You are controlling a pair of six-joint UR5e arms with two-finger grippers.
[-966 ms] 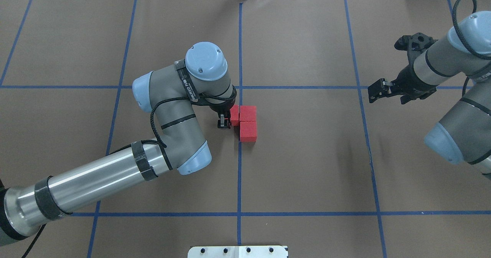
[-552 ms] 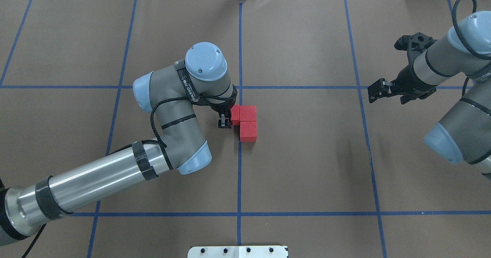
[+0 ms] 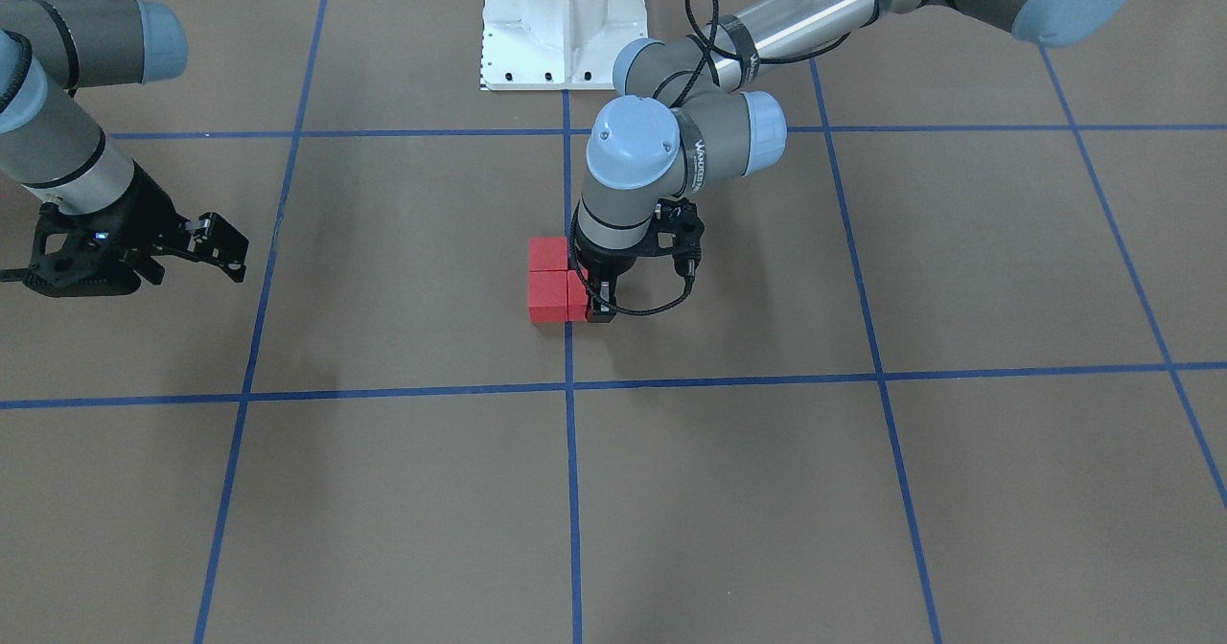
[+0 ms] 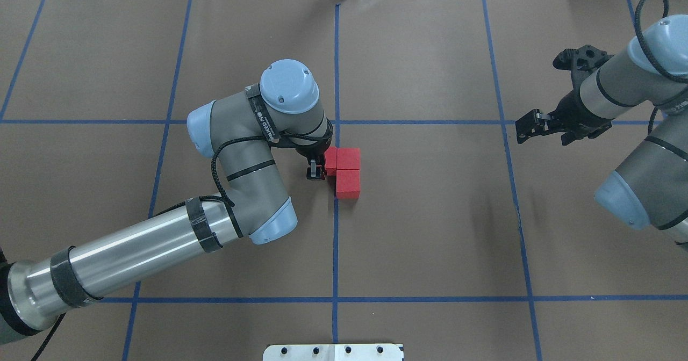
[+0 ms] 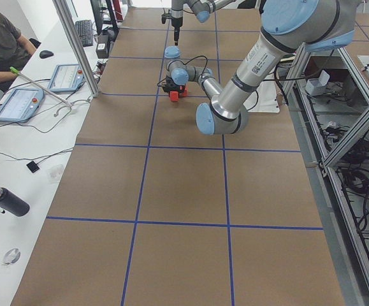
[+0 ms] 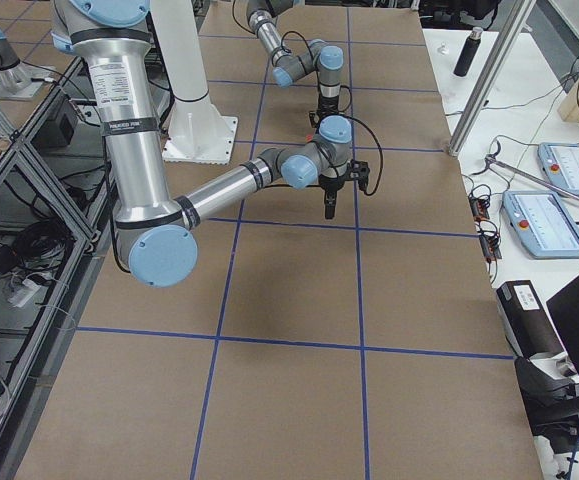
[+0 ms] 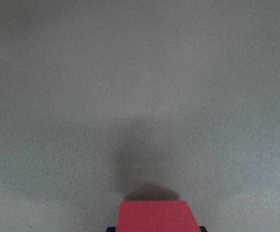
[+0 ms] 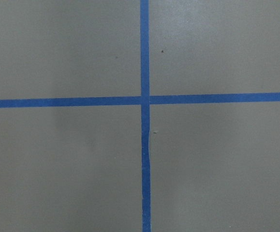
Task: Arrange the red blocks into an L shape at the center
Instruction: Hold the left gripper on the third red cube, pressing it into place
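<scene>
Two red blocks [image 4: 348, 158] [image 4: 348, 183] lie touching, one behind the other, just right of the blue tape line in the center [image 4: 414, 205]. A third red block [image 4: 330, 160] sits against the far one's left side, on the line, so the three make an L. My left gripper [image 4: 318, 167] points straight down and is around this third block [image 7: 154, 216], which fills the bottom of the left wrist view. In the front-facing view this block [image 3: 578, 297] is half hidden by the fingers [image 3: 600, 307]. My right gripper [image 4: 545, 132] hangs open and empty far to the right.
Blue tape lines [image 4: 336, 243] divide the brown table into a grid. The robot's white base plate [image 3: 564, 21] stands at the near edge. A person sits at a side desk with tablets [image 5: 18, 105] beyond the table's far edge.
My left gripper has slid a little to the right with its red block, closing it up against the other two. The right arm has not moved.
</scene>
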